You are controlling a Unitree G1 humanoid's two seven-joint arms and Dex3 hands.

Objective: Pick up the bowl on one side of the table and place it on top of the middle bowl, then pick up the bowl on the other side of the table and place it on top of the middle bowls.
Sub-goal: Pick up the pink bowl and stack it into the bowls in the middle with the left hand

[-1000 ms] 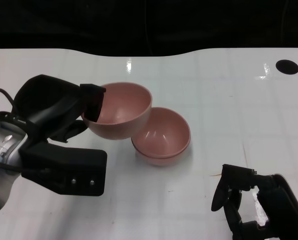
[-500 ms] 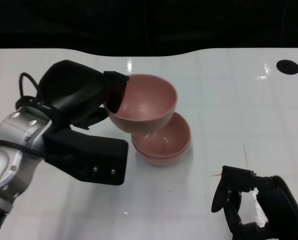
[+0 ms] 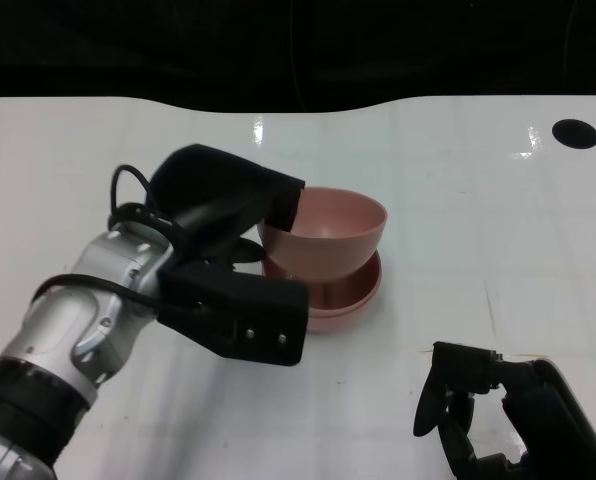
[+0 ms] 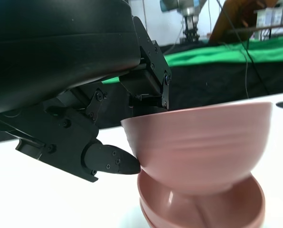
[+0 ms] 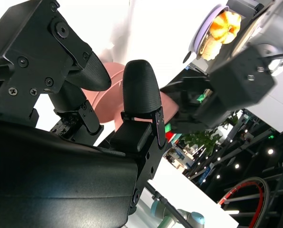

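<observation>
Final stacking step, by the look of it. Left robot hand [image 3: 240, 215] gripping a smooth pink plastic bowl [image 3: 330, 238] by its near rim, one finger hooked inside, another pressed against the outer wall, as seen from the left wrist. Held upright, directly over the pink nested stack [image 3: 346, 298] in the middle of the glossy white tabletop [image 3: 498, 220]; foot dipped into the stack's mouth, full seating hard to tell. Stack seemingly already two bowls, going by the doubled rim in the wrist view. Right robot hand [image 3: 498, 410] low at the near edge, well apart, fingers loosely curled and apart, holding nothing. Next: lower the last bit until settled level, then spread the fingers and withdraw without dragging the rim sideways.
</observation>
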